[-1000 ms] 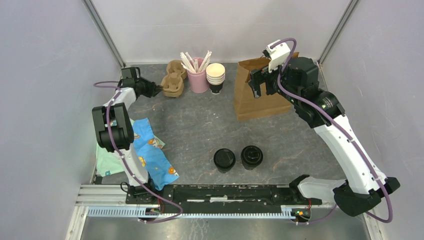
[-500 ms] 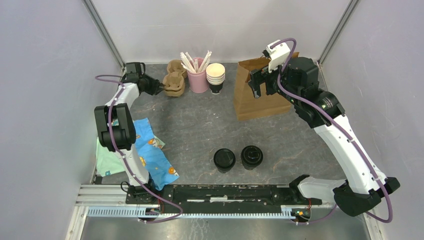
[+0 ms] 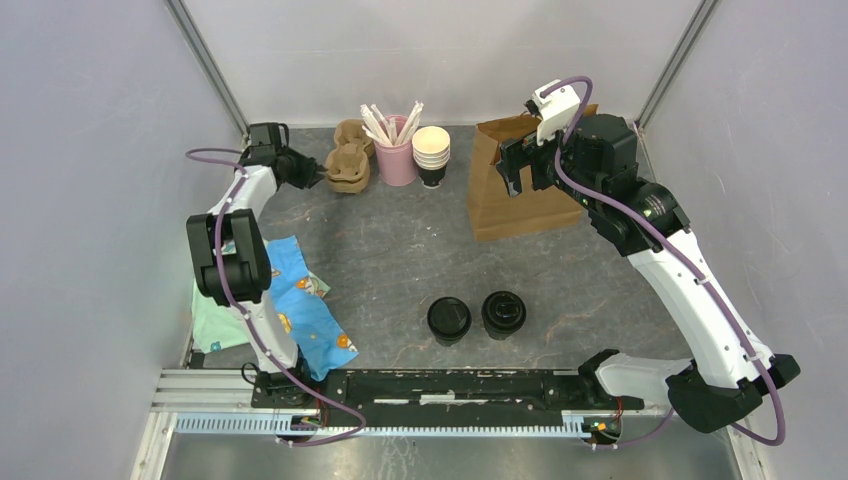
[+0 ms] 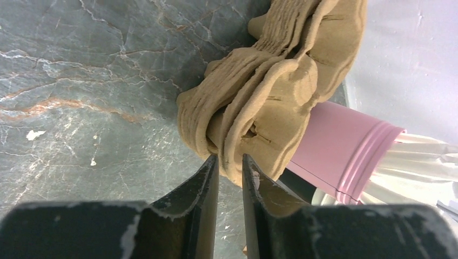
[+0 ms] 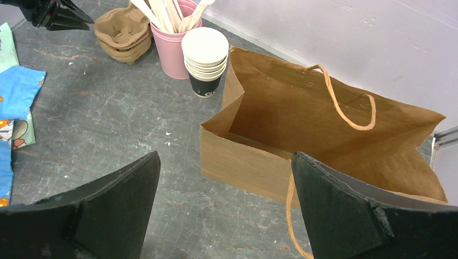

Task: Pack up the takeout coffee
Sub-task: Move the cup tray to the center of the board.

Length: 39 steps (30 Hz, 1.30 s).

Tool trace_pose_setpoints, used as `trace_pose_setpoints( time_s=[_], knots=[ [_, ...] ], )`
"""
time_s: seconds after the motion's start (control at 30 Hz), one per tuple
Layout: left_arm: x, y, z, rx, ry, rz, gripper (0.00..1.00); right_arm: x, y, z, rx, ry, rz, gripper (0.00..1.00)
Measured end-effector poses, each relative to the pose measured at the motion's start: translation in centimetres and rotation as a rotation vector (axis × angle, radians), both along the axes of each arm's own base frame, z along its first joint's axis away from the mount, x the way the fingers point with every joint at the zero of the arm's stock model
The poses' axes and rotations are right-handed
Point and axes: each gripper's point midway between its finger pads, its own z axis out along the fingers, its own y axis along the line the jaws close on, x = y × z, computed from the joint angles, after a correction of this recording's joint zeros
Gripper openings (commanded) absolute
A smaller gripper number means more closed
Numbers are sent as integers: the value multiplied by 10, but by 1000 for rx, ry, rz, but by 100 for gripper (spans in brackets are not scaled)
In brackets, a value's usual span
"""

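One second on, my left claw (image 4: 227,164) is edging back along the carrier stack (image 4: 270,91), nearly clenched at its rim; I cannot tell if it is gripping. Right claw (image 5: 224,159) is hanging released over the brown bag (image 5: 324,124). Takeout coffee (image 3: 449,320) is sitting untouched mid-surface (image 3: 400,250), so packing is not begun.
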Motion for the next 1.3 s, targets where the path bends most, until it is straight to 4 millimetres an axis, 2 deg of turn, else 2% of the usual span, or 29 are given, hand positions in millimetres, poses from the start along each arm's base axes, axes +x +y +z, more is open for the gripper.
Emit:
trace_pose_setpoints(
  time_s=[0.2,0.83,1.3],
  knots=[
    [5,0,8,2,-30,-1,27,0,0,0,0,0,0,98],
    [9,0,12,0,-55,-5,29,-1,1,0,2,1,7,98],
    [20,-1,-4,4,-29,-6,29,-1,2,0,5,0,12,98]
  ],
)
